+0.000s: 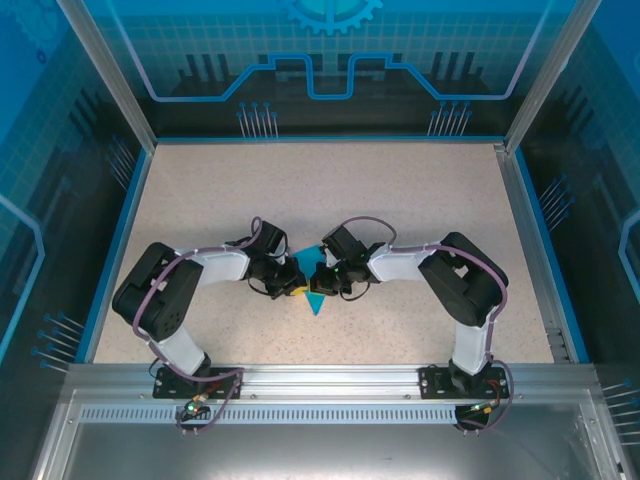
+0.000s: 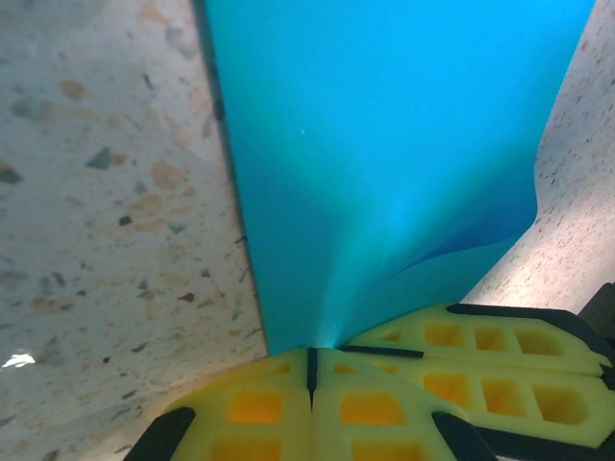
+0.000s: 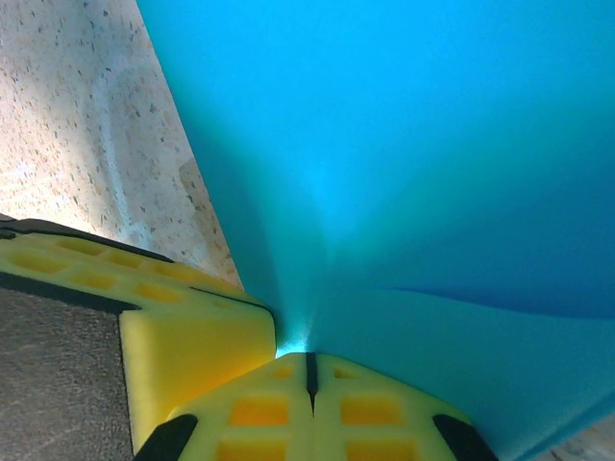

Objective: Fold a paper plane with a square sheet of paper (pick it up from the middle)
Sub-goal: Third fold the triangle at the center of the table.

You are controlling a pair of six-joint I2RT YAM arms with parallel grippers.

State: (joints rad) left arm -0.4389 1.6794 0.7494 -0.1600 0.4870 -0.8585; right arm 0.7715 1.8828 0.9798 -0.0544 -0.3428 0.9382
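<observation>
Step in hand, by my read: both grippers pinch the thin teal-blue square sheet of paper (image 1: 316,302) at its middle to raise a centre ridge for the 1st fold. To do it well: hold both pinches firm and level, lift together w/ no pull apart (thin paper tears or slips), and let the free flaps drape evenly either side so the crease runs straight thru the centre.

Left gripper (image 2: 310,360): its yellow ribbed pads (image 2: 259,408) are pressed together, only a hairline seam between, w/ the sheet (image 2: 384,144) nipped at the tips. Right gripper (image 3: 310,370): same, pads (image 3: 259,413) closed tight on the sheet (image 3: 404,144). The two pincers sit just beside each other, tips near touching, on the same fold.

Sheet sits about mid-way between the left and right edges of the speckled beige tabletop (image 1: 400,200), nearer the near edge than the far one; one corner points toward the near edge.

Pose: left gripper (image 1: 285,280) and right gripper (image 1: 335,280) meet nose to nose, each arm w/ elbow bowed outward, forearm reaching inward, wrist pitched down at the tabletop.
</observation>
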